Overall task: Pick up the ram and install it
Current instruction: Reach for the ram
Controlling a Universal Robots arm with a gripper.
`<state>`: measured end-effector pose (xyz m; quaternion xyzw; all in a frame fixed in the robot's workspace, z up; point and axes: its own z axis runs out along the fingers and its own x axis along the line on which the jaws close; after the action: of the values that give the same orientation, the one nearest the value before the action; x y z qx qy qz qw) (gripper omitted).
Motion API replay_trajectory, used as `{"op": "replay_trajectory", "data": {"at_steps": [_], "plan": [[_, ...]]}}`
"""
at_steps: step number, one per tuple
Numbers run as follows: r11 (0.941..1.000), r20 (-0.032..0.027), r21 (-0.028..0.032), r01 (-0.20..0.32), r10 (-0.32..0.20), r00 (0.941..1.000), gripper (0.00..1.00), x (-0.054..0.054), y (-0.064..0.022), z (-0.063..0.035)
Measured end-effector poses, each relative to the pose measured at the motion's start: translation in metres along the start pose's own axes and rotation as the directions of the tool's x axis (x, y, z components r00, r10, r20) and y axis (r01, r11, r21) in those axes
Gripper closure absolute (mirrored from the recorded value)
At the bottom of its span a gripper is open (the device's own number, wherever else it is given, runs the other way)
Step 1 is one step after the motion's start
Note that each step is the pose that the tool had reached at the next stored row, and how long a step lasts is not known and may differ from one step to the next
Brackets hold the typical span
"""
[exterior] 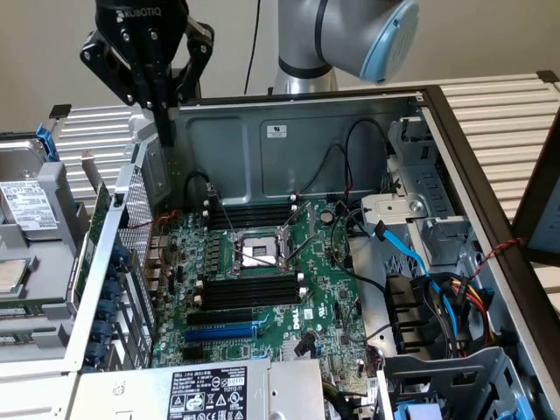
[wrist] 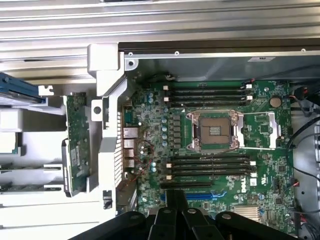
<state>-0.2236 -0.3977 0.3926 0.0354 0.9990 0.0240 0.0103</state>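
Observation:
The ram (wrist: 76, 145), a long thin green board with a white label, rests on edge outside the open computer case; in the exterior view the ram (exterior: 92, 238) leans against the case's left wall. My gripper (exterior: 164, 136) hangs above the case's back left corner, shut with nothing in it, well above the ram. In the wrist view the gripper (wrist: 175, 196) shows closed fingers over the green motherboard (wrist: 150, 125). Long black slots (wrist: 209, 167) lie empty beside the processor socket (wrist: 212, 131), and further slots (wrist: 207, 92) lie on its other side.
The metal case wall and bracket (wrist: 107, 130) stand between the ram and the motherboard. Cables (exterior: 420, 262) and drive bays fill the exterior view's right. A power supply (exterior: 210, 392) sits at the front. Other parts (exterior: 26, 219) lie at the exterior view's left.

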Motion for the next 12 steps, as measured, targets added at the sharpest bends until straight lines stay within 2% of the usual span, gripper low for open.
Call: {"op": "replay_trajectory", "data": {"at_steps": [12], "plan": [[1.0000,0.0000,0.0000,0.000,0.000,1.0000,0.89,0.054,-0.0037,-0.0012]]}}
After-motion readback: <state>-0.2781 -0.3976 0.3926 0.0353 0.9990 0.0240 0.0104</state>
